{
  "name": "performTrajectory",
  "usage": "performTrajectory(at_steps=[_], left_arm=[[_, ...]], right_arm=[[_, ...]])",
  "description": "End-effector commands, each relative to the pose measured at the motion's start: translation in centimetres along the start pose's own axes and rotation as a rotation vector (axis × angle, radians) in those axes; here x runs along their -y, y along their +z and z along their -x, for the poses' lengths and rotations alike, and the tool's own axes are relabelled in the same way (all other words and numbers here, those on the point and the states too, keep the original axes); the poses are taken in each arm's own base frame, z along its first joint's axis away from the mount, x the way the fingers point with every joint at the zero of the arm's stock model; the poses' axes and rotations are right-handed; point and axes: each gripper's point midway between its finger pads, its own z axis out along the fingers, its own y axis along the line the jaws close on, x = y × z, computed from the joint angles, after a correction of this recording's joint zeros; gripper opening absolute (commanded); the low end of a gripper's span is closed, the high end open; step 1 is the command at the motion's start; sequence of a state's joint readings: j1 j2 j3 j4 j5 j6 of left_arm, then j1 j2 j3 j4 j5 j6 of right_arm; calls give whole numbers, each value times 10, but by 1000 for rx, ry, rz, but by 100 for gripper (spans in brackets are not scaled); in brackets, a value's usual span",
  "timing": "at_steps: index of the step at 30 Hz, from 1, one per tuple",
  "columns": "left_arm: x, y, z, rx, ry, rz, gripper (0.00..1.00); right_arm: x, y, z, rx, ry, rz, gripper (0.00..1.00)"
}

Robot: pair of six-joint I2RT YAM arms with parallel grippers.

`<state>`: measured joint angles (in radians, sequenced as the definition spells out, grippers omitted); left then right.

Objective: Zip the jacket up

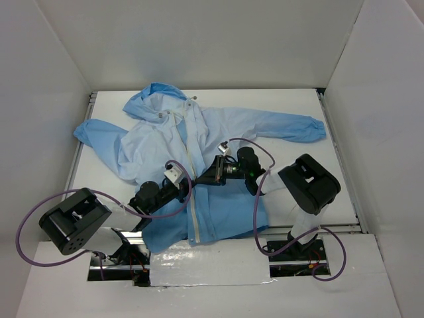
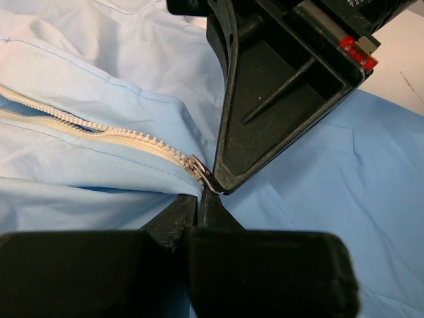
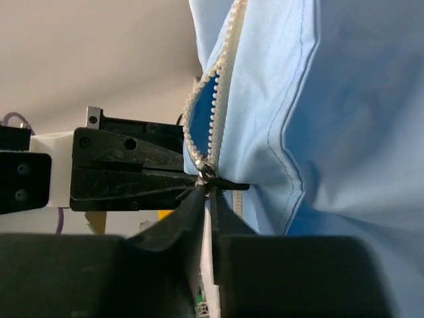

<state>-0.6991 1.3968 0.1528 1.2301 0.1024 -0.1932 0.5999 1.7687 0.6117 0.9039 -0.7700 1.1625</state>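
Note:
The light-blue jacket (image 1: 154, 142) lies spread on the table with its hood at the far end. Its white zipper (image 1: 193, 154) runs down the middle. Both grippers meet at the metal slider (image 2: 197, 169) about halfway down the front. My left gripper (image 2: 197, 201) is shut on the jacket's fabric edge right under the slider. My right gripper (image 3: 209, 192) comes in from the other side, shut on the zipper pull (image 3: 207, 175). Above the slider the two rows of teeth (image 3: 199, 112) stand apart. In the overhead view the left gripper (image 1: 187, 186) and right gripper (image 1: 203, 178) touch tips.
The jacket's sleeves reach out left (image 1: 93, 136) and right (image 1: 295, 126). White walls box in the table (image 1: 344, 189) on three sides. A shiny strip (image 1: 205, 265) lies at the near edge between the arm bases. Purple cables (image 1: 255, 225) loop beside both arms.

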Motion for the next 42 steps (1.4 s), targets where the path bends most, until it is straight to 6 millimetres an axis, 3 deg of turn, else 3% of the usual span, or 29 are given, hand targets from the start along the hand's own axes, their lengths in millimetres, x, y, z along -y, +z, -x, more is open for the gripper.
performTrajectory(at_steps=[1, 5, 23, 30, 34, 37, 42], left_arm=[[36, -21, 159, 627, 82, -149, 0], [37, -21, 160, 629, 80, -152, 0], [37, -21, 160, 629, 70, -151, 0], [37, -21, 162, 637, 74, -151, 0], [36, -22, 162, 636, 74, -147, 0], [36, -21, 161, 633, 71, -149, 0], [36, -22, 162, 637, 73, -146, 0]], right_arm=[[-24, 0, 0, 21, -43, 88, 18], [-33, -3, -2, 22, -53, 164, 27], [-50, -4, -5, 41, 2, 293, 33], [-32, 3, -3, 52, 45, 234, 32], [-28, 4, -6, 44, 69, 245, 26], [-25, 5, -7, 40, 81, 251, 15], [-25, 4, -8, 38, 80, 253, 6]])
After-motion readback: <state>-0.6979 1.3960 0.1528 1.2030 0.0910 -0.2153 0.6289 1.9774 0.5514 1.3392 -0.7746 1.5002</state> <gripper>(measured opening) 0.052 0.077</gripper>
